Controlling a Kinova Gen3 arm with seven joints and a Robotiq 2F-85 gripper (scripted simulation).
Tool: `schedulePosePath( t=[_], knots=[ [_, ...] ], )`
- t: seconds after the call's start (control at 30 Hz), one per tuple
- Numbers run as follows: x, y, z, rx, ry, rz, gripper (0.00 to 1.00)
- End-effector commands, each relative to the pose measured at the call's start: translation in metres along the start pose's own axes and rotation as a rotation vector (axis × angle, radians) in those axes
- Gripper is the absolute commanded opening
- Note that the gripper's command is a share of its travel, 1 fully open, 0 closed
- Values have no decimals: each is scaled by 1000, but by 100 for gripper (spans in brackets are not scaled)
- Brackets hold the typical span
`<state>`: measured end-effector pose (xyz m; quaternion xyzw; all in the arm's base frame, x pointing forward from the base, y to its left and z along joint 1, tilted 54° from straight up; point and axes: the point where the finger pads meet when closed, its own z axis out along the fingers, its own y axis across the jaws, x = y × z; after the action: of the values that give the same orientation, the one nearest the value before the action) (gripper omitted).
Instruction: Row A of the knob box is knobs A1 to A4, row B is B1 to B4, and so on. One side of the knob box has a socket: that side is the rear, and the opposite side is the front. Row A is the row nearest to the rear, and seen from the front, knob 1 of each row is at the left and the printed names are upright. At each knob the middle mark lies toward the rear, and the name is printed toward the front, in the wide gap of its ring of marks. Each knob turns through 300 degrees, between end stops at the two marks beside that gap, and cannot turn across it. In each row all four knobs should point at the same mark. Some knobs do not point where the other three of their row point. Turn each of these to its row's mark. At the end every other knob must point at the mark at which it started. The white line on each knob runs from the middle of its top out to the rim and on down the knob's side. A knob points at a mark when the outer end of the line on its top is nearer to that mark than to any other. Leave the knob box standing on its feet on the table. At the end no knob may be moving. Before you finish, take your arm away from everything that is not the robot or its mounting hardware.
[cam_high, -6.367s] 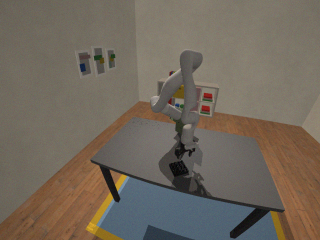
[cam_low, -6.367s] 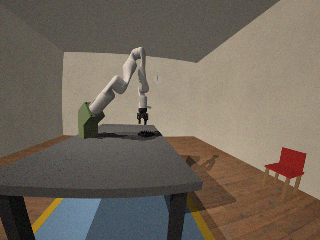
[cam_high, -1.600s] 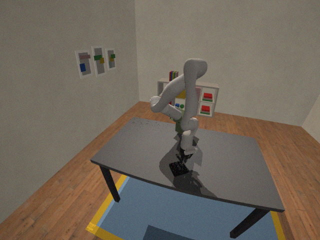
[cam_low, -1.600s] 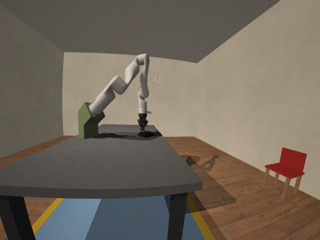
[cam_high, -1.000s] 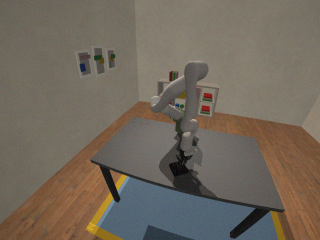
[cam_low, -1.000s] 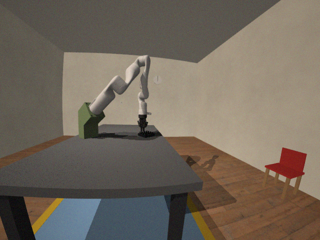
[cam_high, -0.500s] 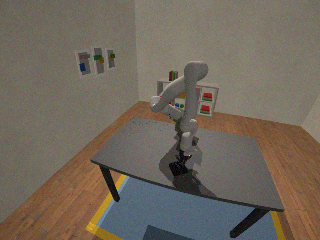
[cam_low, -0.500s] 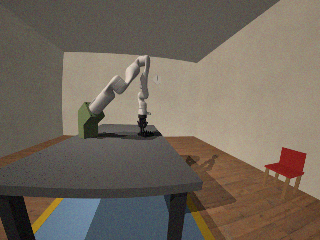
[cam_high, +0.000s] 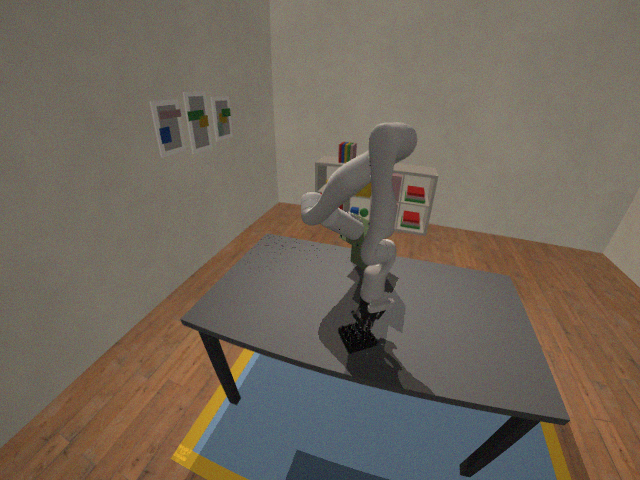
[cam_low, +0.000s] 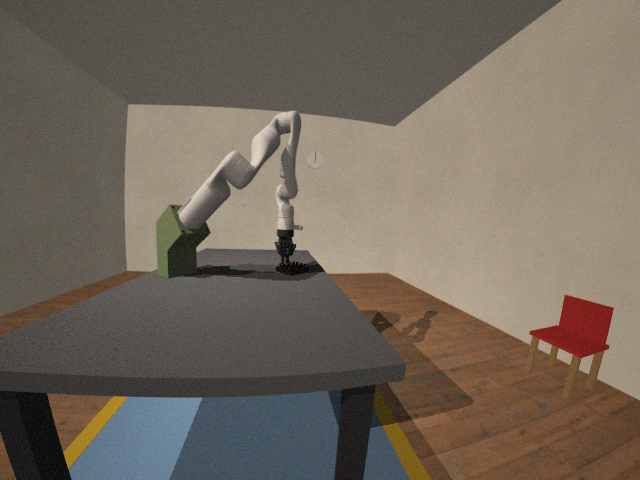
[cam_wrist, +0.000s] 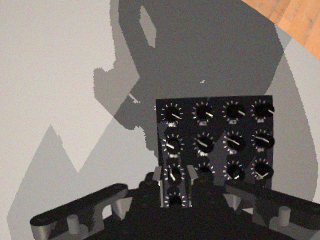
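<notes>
Directly before the wrist camera, the pincer (cam_high: 366, 321) (cam_low: 285, 261) (cam_wrist: 174, 176) points down over the knob box (cam_high: 359, 337) (cam_low: 292, 269) (cam_wrist: 188, 131), its fingers set partly apart and gripping nothing. Its two fingertips appear on either side of the first knob of the third row, C1 (cam_wrist: 173, 175); whether either touches it cannot be told. The white line on C1 is seen steeply tilted. Below it in the same view, D1 (cam_wrist: 175, 200) is partly hidden by the pincer, and the rest of row D is concealed. Toward the rear, the lines on A1 (cam_wrist: 172, 114), A2 (cam_wrist: 203, 113) and A3 (cam_wrist: 233, 112) all slope down to the right; the exact marks are too small to read. The box lies flat on the grey counter (cam_high: 289, 289) (cam_low: 206, 330) (cam_wrist: 45, 75), near one long edge, in the arm's shadow. Across the counter, the pale arm (cam_high: 381, 191) (cam_low: 293, 165) rises from a green mount (cam_high: 357, 255) (cam_low: 176, 253). Beneath the counter is a blue mat (cam_high: 310, 403) (cam_low: 258, 439) with yellow borders. Farther off, a red chair (cam_low: 584, 335) stands by a wall, and a white shelf unit (cam_high: 432, 198) holds coloured items.
</notes>
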<state>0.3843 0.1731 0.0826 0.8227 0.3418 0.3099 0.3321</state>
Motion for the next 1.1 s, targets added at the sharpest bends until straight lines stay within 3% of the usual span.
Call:
schedulePosePath(
  t=[0.0,0.3,0.33,1.07],
  knots=[
    [0,0,0,1,1,0,19],
    [0,0,0,1,1,0,19],
    [0,0,0,1,1,0,8],
    [0,0,0,1,1,0,8]
  ],
)
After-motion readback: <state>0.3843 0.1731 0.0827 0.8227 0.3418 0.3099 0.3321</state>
